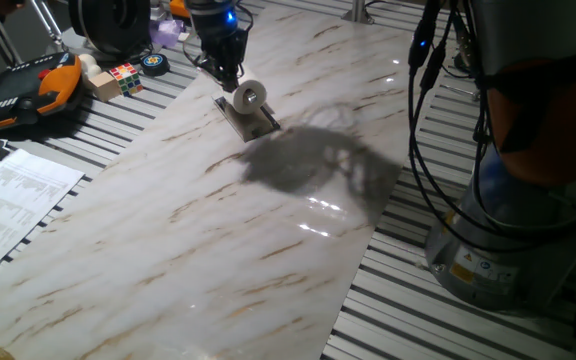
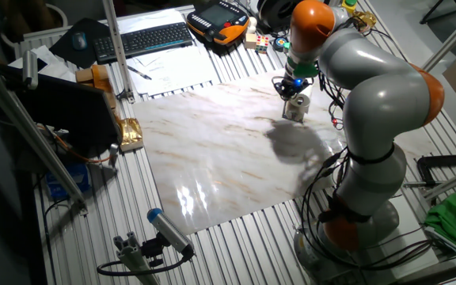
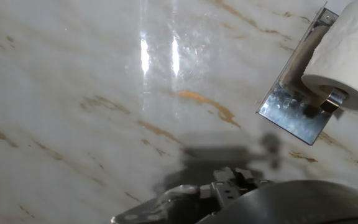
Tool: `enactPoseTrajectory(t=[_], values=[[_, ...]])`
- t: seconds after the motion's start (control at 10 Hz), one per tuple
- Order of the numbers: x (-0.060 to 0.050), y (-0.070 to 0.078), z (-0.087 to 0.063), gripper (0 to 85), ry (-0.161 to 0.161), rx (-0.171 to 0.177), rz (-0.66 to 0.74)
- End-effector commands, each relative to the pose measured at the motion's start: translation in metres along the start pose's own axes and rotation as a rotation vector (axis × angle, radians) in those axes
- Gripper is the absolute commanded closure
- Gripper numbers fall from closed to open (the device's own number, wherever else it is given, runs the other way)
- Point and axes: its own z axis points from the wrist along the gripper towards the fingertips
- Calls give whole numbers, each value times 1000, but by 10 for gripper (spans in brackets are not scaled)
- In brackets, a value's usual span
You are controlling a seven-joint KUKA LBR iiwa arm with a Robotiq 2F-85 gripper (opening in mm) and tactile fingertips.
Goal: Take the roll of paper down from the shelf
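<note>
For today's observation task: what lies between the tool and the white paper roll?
Nothing: in one fixed view the tool hangs just beside the white paper roll, the roll's metal holder below.

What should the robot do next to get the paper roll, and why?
Probably slide the gripper sideways over the roll of paper. The roll sits on the shelf, and in the hand view it lies off to the upper right, not between the fingers.
</note>
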Motion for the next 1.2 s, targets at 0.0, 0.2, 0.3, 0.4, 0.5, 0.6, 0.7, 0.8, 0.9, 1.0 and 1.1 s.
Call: enactPoseTrajectory(t=[0.0,0.2,0.3,0.4,0.5,0.6,0.7,0.8,0.9,1.0,1.1], values=[[-2,0,0,843,9,6,37],[-7,-4,4,843,23,-19,38],[-14,-7,8,843,40,-50,21],[-19,-11,12,843,40,-50,13],[-25,-17,17,843,34,-58,11],[-31,-26,22,843,31,-68,16],[-32,-36,27,843,28,-84,29],[-31,-43,29,843,26,-81,55],[-32,-47,32,843,19,-64,87],[-32,-52,35,843,3,-51,114],[-32,-54,33,843,-5,-29,130]])
